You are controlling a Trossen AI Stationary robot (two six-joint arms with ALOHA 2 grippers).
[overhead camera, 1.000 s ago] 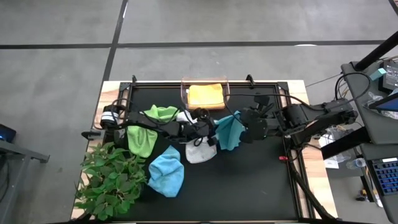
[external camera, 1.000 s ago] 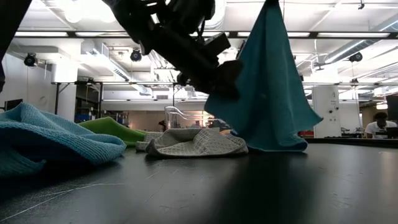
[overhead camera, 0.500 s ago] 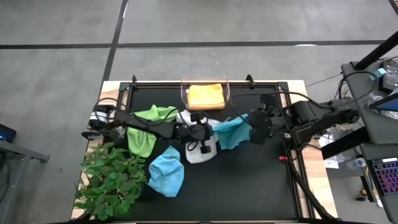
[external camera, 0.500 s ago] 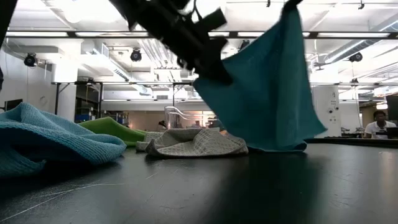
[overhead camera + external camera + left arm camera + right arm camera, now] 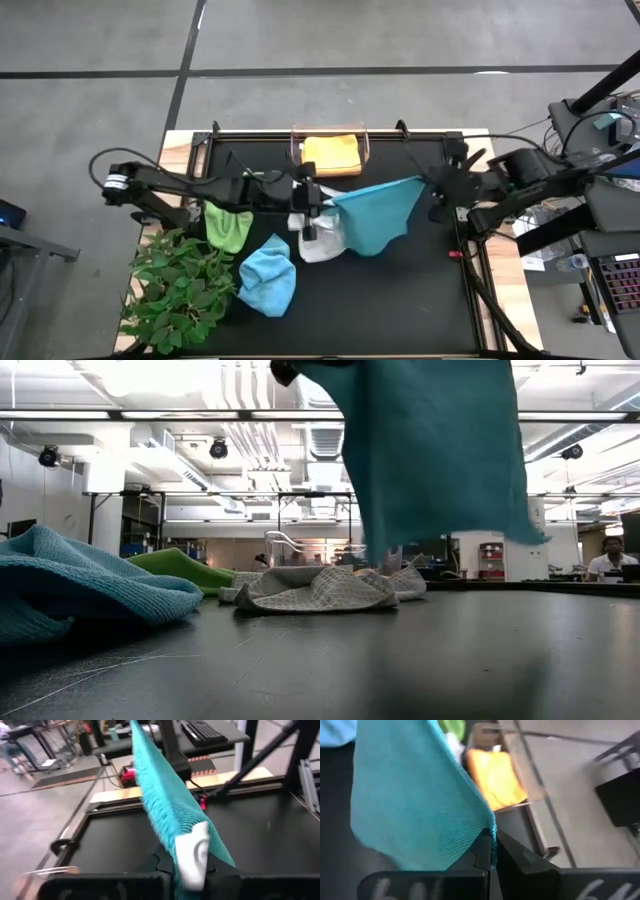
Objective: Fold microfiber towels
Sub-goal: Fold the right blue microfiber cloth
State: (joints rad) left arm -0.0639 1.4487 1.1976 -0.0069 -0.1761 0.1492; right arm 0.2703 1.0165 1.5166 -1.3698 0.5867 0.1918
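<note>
The teal towel hangs stretched above the bench, just beside the grey-white towel, its top edge running between the left tool and right tool, each clamped on a corner.

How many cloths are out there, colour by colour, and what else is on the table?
Teal cloth: 1, held up between both arms
Lime cloth: 1
Grey-white cloth: 1
Light blue cloth: 1
Orange cloth: 1, in the bin
Clear bin: 1
Plant: 1
Total: 5 cloths, 7 things
</note>
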